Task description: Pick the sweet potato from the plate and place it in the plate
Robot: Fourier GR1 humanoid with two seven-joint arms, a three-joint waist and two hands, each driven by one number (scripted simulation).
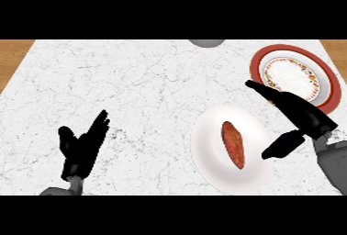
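On the white marbled bench (136,82), a plain white plate (210,158) sits at the near right, and the sweet potato (234,144) lies on it, a long reddish piece running near to far across the plate's middle. Far right of it, well apart from the vegetable, rests a second plate (325,73) with a red rim and a patterned inner ring around a white centre. The right robot hand (301,117) hangs between the two plates, just beside the white plate's right edge; its fingers (267,92) stretch straight toward the far left while the thumb (281,146) points down toward the white plate's rim. The hand is spread and holds nothing, and it does not touch the sweet potato. The left robot hand (81,147) shows at the near left, fingers up and relaxed, resting over bare bench. A grey rounded object (207,42) peeks in at the far edge, too cut off to identify. Wooden surface (13,55) borders the bench at the far left.
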